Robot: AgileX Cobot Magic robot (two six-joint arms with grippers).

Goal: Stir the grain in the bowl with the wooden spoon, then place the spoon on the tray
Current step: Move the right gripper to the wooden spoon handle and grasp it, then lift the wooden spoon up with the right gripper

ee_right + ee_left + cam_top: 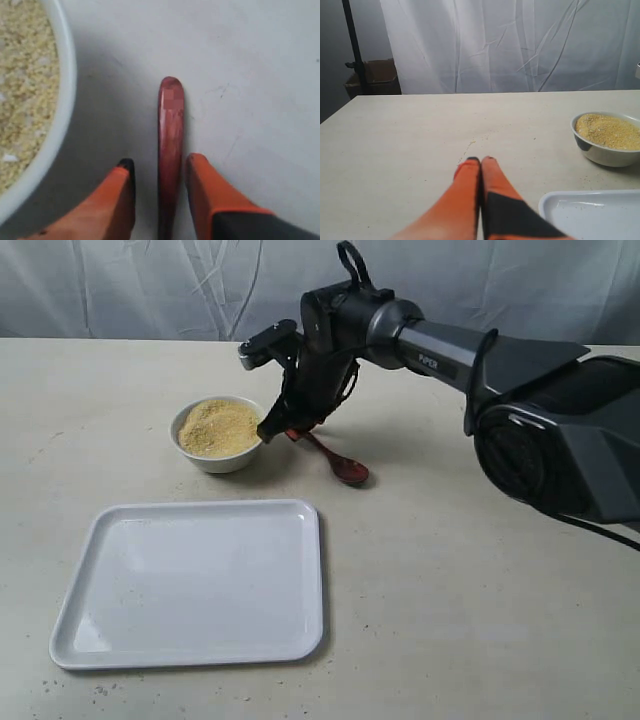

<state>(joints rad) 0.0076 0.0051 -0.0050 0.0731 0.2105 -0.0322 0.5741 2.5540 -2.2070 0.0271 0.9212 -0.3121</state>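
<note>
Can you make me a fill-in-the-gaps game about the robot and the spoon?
The grain is heaped in the ____. The spoon lies on the table, not on the ____. The right gripper is open around the spoon's ____. The left gripper is ____.
Missing words: bowl, tray, handle, shut.

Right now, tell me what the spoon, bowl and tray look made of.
Spoon: probably wood, judging by its reddish-brown colour and smooth, slightly shiny surface.
Bowl: white and smooth, likely ceramic, possibly plastic.
Tray: glossy white with soft reflections on its face; glazed ceramic or melamine, cannot tell which.
</note>
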